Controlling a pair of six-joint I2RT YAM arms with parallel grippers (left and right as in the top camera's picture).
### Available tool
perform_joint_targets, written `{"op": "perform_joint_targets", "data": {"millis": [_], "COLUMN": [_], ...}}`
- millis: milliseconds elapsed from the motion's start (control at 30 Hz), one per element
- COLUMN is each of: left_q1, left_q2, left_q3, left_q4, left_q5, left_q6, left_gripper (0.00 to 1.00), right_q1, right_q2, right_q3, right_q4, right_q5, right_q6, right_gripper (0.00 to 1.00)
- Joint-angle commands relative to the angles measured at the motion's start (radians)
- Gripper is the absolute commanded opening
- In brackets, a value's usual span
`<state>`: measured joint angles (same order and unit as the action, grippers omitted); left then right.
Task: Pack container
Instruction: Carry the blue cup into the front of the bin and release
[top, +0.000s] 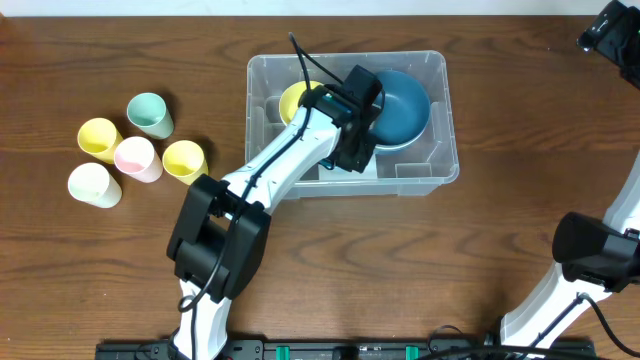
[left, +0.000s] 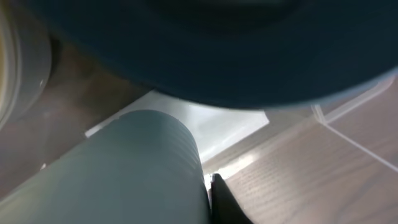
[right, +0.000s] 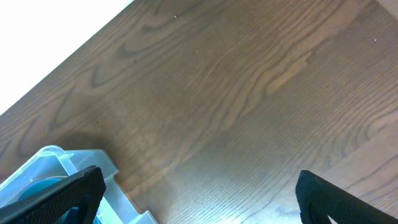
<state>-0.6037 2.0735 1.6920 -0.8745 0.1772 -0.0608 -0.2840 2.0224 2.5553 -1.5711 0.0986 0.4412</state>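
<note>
step: likely loading container (top: 446, 150), table 12 o'clock, bowl (top: 405, 105) inside | left fingers (left: 221, 202): in container by bowl, grip cannot tell | right fingers (right: 81, 193): spread, empty, 3 o'clock | next: clear rim, fetch cups (top: 135, 158) at 9 o'clock

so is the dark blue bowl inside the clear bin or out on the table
Inside. In the overhead view the blue bowl sits wholly within the rim of the container, in its right half.
</note>
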Motion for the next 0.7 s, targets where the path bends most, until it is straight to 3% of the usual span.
{"op": "perform_joint_targets", "data": {"millis": [0, 33, 133, 400, 567, 667], "left_q1": [0.001, 0.001, 0.001, 0.008, 0.01, 0.025], "left_q2": [0.005, 0.005, 0.005, -0.056, -0.204, -0.327], "left_q3": [-0.004, -0.004, -0.004, 0.04, 0.088, 0.089], "left_q4": [0.007, 0.009, 0.008, -0.007, -0.034, -0.073], "left_q5": [-0.002, -0.002, -0.002, -0.005, -0.013, -0.12], "left_q6": [0.008, 0.008, 0.009, 0.008, 0.016, 0.005], "left_gripper": [0.41, 0.55, 0.8, 0.88, 0.88, 0.88], "right_q1": [-0.004, -0.004, -0.004, -0.004, -0.004, -0.004], "right_q2": [0.011, 0.011, 0.011, 0.011, 0.011, 0.011], "right_q3": [0.006, 0.006, 0.006, 0.006, 0.006, 0.006], "right_q4": [0.0, 0.0, 0.0, 0.0, 0.0, 0.0], "right_q5": [0.002, 0.002, 0.002, 0.002, 0.002, 0.002], "right_q6": [0.014, 0.014, 0.014, 0.014, 0.014, 0.014], "right_gripper": [0.99, 0.99, 0.99, 0.99, 0.99, 0.99]}}
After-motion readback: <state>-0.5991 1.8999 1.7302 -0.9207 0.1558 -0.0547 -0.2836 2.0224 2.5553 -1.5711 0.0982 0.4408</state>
